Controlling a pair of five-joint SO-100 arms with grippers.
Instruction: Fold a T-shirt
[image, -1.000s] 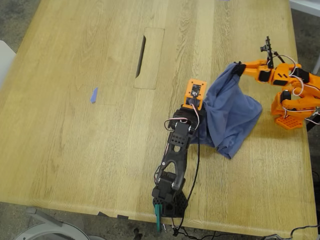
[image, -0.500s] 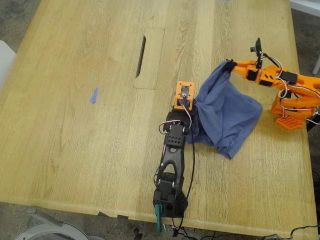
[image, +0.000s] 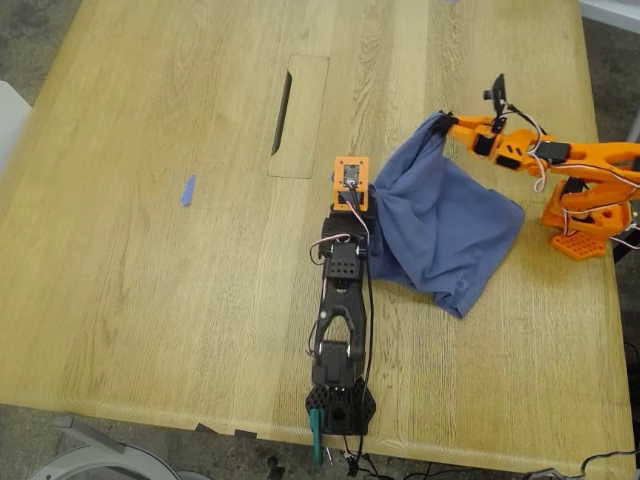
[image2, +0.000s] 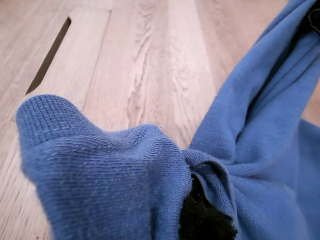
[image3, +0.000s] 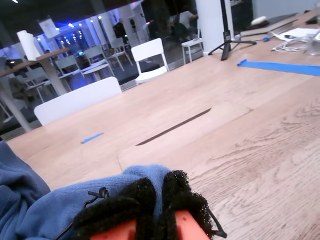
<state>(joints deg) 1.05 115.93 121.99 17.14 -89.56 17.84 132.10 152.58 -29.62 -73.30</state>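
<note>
My first gripper (image: 372, 200) is pinching the T-shirt (image: 440, 225) at a ribbed hem, jaws closed on bunched cloth; my second gripper (image: 440, 125) is clamped on another edge, padded fingertips (image3: 145, 200) pressed together over the fabric. The shirt is hanging between the two and trailing onto the table (image: 150, 300) at the exterior view's right. It's looking light, limp, unslippery — best taken by hems. No print or lettering is showing.

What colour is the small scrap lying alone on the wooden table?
Blue; the small flat scrap shows best in the exterior view, towards that view's left.
</note>
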